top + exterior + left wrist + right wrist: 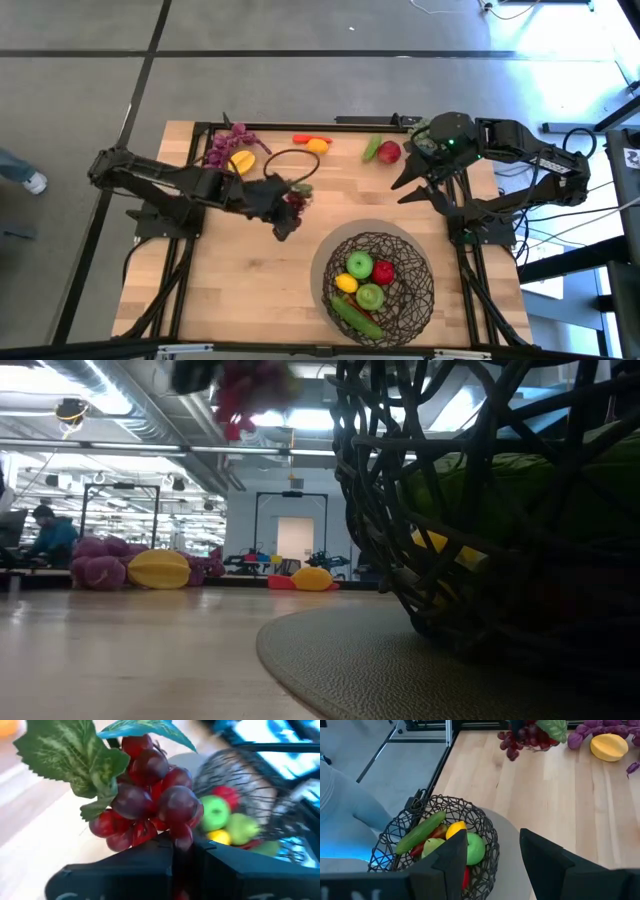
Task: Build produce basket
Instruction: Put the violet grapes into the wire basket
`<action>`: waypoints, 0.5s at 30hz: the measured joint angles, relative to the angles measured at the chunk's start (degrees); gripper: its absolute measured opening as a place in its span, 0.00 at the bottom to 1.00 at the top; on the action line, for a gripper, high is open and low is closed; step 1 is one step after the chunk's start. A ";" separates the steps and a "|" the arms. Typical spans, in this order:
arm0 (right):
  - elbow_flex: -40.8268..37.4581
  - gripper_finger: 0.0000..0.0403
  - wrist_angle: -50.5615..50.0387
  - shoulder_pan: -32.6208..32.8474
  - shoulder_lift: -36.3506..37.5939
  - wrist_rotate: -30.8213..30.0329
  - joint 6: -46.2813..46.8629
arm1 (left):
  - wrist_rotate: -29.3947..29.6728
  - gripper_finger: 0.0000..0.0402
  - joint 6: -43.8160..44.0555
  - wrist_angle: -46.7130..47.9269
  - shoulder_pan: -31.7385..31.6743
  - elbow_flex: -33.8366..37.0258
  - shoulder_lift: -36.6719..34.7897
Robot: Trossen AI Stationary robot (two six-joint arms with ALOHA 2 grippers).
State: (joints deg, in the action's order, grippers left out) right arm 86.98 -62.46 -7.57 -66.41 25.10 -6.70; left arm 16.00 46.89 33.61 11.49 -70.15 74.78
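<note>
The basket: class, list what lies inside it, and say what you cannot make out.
Inside the basket: a green apple, a green pear, a red apple, a yellow lemon and a green cucumber. Anything beneath these fruits is covered.

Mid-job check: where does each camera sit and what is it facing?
High: overhead, straight down on table, both arms.
Low: table height, looks past basket into room; no arm clearly visible.
Left wrist: behind left end effector, shut on red grapes, facing basket.
Right wrist: behind right end effector, open, above table.
Shared: grapes and basket appear in both wrist views.
</note>
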 joint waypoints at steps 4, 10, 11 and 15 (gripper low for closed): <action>0.00 0.44 -0.07 0.00 0.12 0.00 -0.46 | -5.21 0.00 -8.53 -2.08 -2.46 -4.51 3.70; 0.00 0.44 -2.89 -0.02 1.43 0.33 -4.77 | -16.67 0.00 -22.82 -3.61 -6.60 -11.57 11.53; 0.00 0.44 -2.91 -0.01 1.74 0.35 -4.82 | -19.16 0.00 -25.11 -3.56 -7.40 -12.94 12.64; 0.00 0.44 -4.47 -0.01 3.20 1.00 -4.65 | -27.57 0.00 -32.31 -3.89 -9.97 -18.28 17.93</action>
State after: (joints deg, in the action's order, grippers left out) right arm 86.98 -66.93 -7.58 -63.22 26.11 -11.35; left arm -11.57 14.58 29.72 1.53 -88.43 92.71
